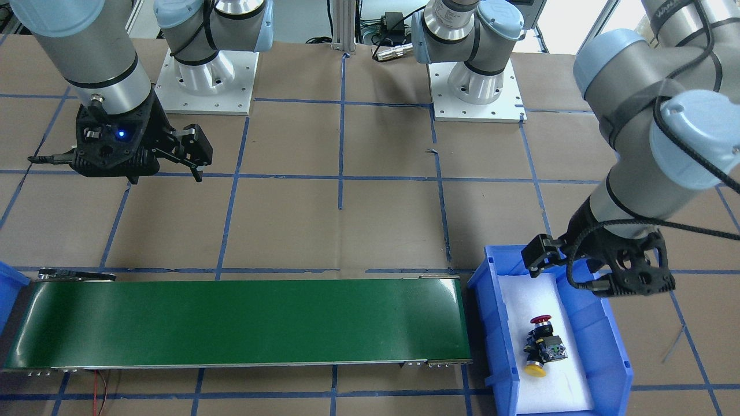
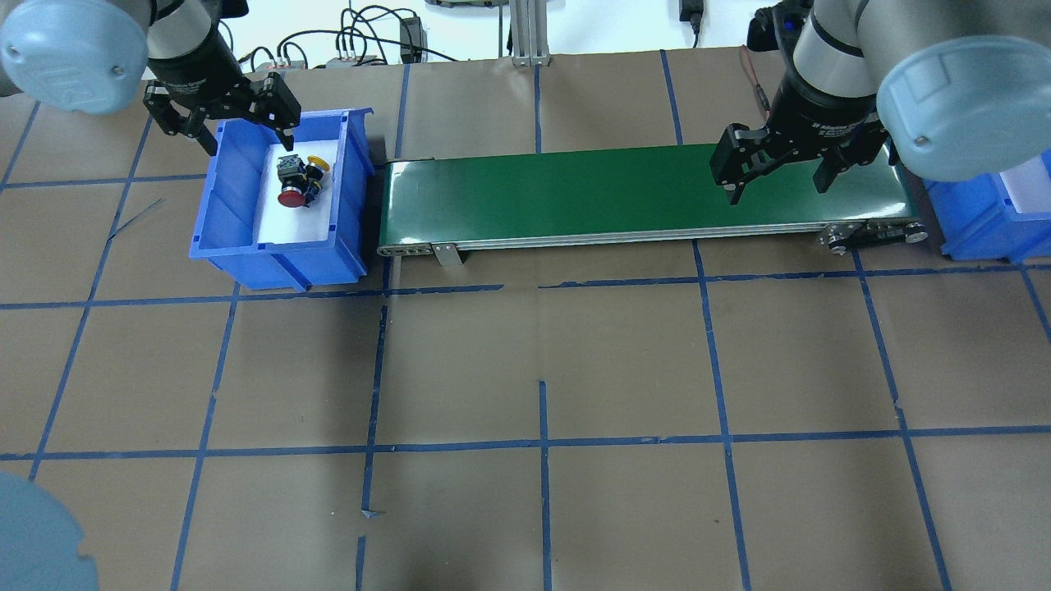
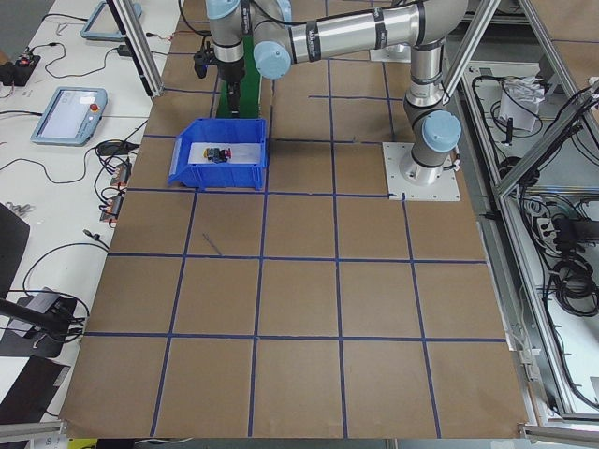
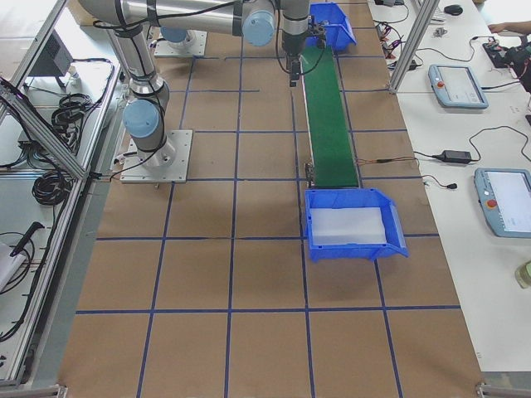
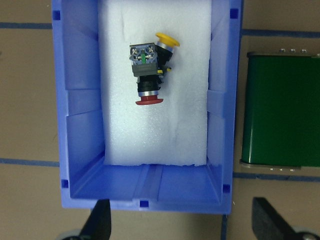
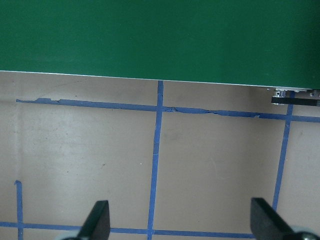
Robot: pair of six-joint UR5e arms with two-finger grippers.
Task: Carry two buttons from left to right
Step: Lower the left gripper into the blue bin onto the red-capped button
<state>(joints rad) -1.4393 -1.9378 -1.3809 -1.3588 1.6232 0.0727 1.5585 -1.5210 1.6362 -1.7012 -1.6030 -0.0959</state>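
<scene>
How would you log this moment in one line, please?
pre-grasp | left pincer: open, above left bin | buttons: both in left bin, touching | right pincer: open, near belt | right bin: no buttons

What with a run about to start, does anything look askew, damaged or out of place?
Only minor things. The red button and yellow button lie on their sides, bunched against each other on the foam in the blue bin, caps pointing different ways. The blue tape line beside the conveyor belt is ragged and broken.
</scene>
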